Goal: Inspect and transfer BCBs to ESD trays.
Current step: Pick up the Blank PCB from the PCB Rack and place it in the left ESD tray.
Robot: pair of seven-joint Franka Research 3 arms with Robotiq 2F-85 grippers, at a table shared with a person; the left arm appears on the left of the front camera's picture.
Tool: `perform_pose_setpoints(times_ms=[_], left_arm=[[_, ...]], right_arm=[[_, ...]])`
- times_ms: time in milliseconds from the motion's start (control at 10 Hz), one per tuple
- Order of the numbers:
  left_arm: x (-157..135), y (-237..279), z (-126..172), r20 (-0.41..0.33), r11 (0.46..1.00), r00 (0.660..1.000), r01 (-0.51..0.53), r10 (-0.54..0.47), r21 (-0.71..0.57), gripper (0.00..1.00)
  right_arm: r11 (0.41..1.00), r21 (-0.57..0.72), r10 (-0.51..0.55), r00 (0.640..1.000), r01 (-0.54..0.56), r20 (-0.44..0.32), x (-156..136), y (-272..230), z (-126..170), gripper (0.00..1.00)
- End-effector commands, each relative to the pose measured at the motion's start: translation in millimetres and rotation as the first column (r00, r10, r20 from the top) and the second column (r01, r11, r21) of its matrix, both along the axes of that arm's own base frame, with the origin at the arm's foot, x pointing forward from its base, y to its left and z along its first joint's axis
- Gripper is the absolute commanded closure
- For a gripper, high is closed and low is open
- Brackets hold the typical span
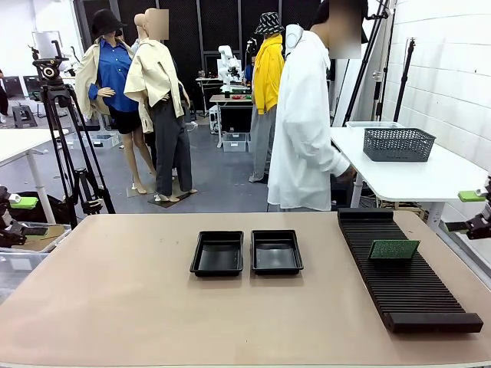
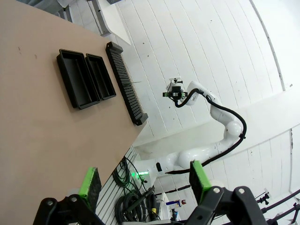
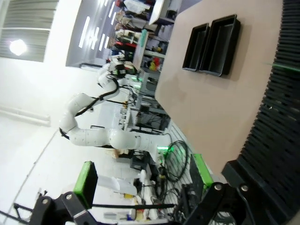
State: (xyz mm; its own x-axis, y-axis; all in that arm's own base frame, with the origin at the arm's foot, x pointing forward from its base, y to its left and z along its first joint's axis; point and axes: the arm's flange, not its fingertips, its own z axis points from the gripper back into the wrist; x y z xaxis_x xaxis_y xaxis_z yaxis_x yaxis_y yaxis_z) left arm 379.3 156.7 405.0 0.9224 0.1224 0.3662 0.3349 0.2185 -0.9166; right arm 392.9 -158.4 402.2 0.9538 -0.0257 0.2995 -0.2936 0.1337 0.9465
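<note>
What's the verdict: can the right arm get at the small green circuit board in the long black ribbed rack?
Probably yes. The small green circuit board stands in the long black ribbed rack on that arm's side, nothing over it; the open, empty right tool hangs beside the table edge.

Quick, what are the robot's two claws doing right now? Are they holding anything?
Left gripper: open, holding nothing.
Right gripper: open, holding nothing.

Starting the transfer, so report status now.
Left gripper open, right gripper open, both empty. One BCB standing in rack; trays empty. Person beyond far edge.
</note>
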Motion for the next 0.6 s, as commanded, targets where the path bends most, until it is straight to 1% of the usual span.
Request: perform_pose_setpoints(times_ms=[0,200,300,500], left_arm=[[0,0,1,0.003,1.000,1.000,0.002,-0.002,-0.001,0.00],[0,0,1,0.003,1.000,1.000,0.002,-0.002,-0.001,0.00],[0,0,1,0.003,1.000,1.000,0.002,-0.002,-0.001,0.00],[0,0,1,0.003,1.000,1.000,0.002,-0.002,-0.001,0.00]], right_arm=[[0.992,-0.112,0.048,0.999,-0.049,-0.016,33,3,8,0.00],[0.964,-0.241,0.104,0.994,-0.109,-0.036,68,15,24,0.00],[0.934,-0.331,0.124,0.991,-0.132,-0.048,88,24,32,0.00],[0.863,-0.459,0.215,0.976,-0.211,-0.045,114,45,42,0.00]])
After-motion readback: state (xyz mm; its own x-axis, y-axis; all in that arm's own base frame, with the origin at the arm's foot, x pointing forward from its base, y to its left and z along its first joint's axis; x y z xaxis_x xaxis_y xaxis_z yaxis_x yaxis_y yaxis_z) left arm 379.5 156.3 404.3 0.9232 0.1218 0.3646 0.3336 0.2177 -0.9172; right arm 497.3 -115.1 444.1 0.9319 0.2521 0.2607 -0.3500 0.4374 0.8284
